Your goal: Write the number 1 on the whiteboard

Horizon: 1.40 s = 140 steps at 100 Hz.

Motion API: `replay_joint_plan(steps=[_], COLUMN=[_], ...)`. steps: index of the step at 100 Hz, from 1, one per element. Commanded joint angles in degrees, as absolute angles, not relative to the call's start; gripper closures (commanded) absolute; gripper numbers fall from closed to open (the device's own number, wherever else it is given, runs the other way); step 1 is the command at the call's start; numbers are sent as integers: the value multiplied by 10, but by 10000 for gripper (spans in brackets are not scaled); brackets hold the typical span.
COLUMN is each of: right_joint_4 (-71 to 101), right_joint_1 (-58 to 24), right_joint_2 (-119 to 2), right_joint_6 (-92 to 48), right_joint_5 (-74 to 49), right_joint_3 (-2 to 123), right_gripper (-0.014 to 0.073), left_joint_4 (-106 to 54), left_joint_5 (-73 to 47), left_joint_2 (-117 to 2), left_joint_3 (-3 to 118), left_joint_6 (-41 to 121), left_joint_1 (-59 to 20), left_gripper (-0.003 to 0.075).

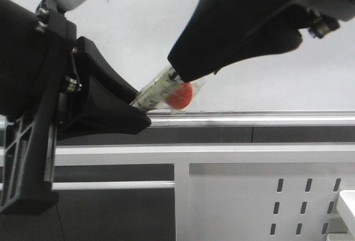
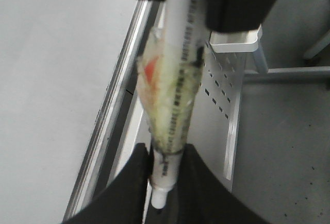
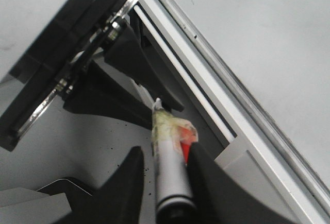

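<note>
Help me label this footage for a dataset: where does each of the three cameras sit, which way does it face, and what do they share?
Front view: sits behind the arms, facing forward at the whiteboard and its silver rail; both black grippers show, meeting on the marker.
Left wrist view: rides the left arm, looking along the left gripper at the marker, with the board alongside.
Right wrist view: rides the right arm, looking past the right gripper at the marker and the left arm beyond.
Shared: all three show the taped marker with its red ball.

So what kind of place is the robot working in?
Probably a robot lab or test bench, not a home. There's a big whiteboard with a metal rail, a white perforated metal frame, and two black end effectors sharing one taped-up marker.
</note>
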<state>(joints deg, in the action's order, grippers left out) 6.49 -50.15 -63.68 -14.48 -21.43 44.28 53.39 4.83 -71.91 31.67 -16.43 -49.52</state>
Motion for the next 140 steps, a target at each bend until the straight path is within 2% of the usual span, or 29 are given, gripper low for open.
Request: replay_joint_plan(steps=[1, 15, 23, 30, 47, 58, 69, 95, 100, 104, 115, 128, 140], right_joint_4=[60, 60, 60, 60, 52, 52, 52, 51, 51, 51, 51, 51, 49], right_joint_1=[-502, -502, -502, -502, -502, -502, -500, -455, -445, -441, -441, -441, -439], right_joint_2=[-634, -634, -634, -634, -634, -630, -612, -529, -511, -496, -456, -432, -429], right_joint_6=[-150, -150, -150, -150, -150, -150, -149, -145, -145, -145, -145, -145, -145], right_joint_5=[-185, -185, -186, -186, -191, -182, -177, -173, -167, -162, -125, -117, -113], right_joint_3=[464, 464, 464, 464, 464, 464, 462, 444, 432, 421, 389, 374, 373], right_gripper=[503, 673, 669, 669, 669, 669, 669, 669, 669, 669, 669, 664, 661], left_joint_4=[526, 525, 526, 527, 517, 473, 439, 351, 334, 331, 334, 372, 490], left_joint_5=[69, 69, 73, 74, 49, -10, -58, -87, -123, -152, -173, -158, -130], left_joint_2=[-703, -702, -698, -694, -670, -642, -594, -424, -391, -366, -314, -278, -275], left_joint_3=[335, 335, 335, 335, 335, 335, 330, 298, 293, 288, 269, 247, 218], left_joint_6=[-173, -173, -173, -173, -173, -174, -174, -174, -174, -174, -194, -296, -419], left_joint_1=[-501, -501, -501, -501, -501, -501, -501, -501, -501, -501, -500, -500, -500], left_gripper=[740, 739, 724, 666, 444, 394, 394, 402, 437, 498, 741, 740, 740])
